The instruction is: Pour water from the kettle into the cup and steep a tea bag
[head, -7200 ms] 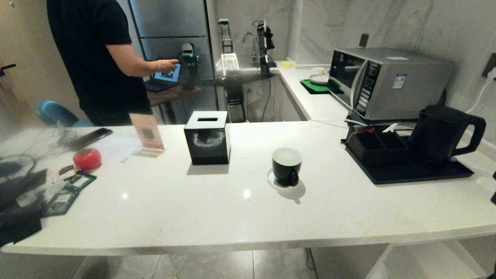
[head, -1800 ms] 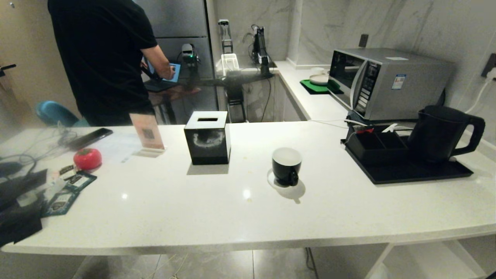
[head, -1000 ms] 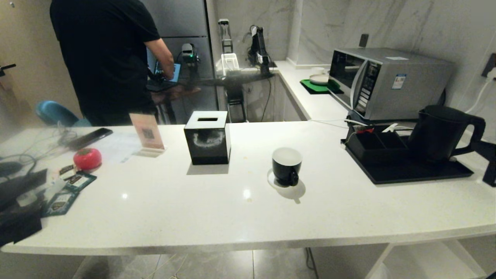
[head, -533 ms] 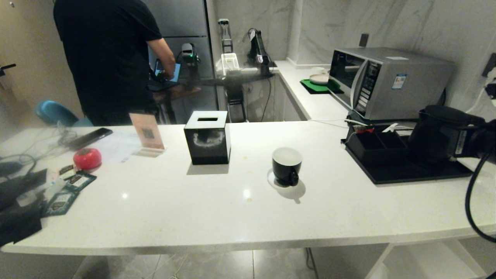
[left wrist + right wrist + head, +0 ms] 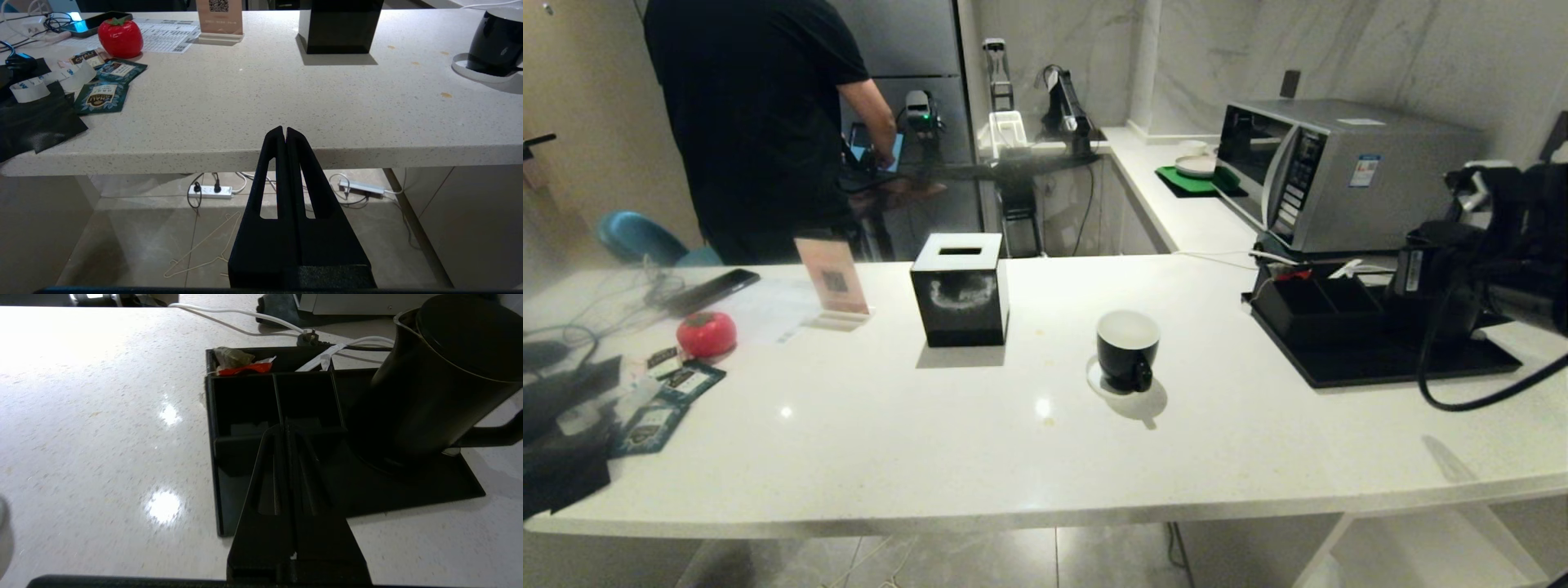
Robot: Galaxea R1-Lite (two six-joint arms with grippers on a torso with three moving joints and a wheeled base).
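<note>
The small black cup (image 5: pixel 1127 351) with a white inside stands on the white counter, mid-right; it also shows at the edge of the left wrist view as the cup (image 5: pixel 496 45). The tall black kettle (image 5: pixel 429 388) stands on a black tray (image 5: pixel 408 490) at the right. In the head view my right arm (image 5: pixel 1519 245) hides most of it. My right gripper (image 5: pixel 284 426) is shut and empty, hovering over the tray's compartments beside the kettle. A tea bag (image 5: pixel 233 357) lies in a back compartment by a red packet (image 5: pixel 245 368). My left gripper (image 5: pixel 284 130) is shut, parked below the counter's front edge.
A black cube tissue box (image 5: pixel 960 290) stands left of the cup. A microwave (image 5: pixel 1339 175) sits behind the tray, with white cables (image 5: pixel 245 314) on the counter. At the far left lie a red tomato-shaped object (image 5: pixel 707 335) and tea sachets (image 5: pixel 649 425). A person (image 5: pixel 760 122) stands behind the counter.
My right arm has come in from the right edge and moved in front of the kettle. The person has shifted slightly to the right. The cup, kettle and left arm have not moved.
</note>
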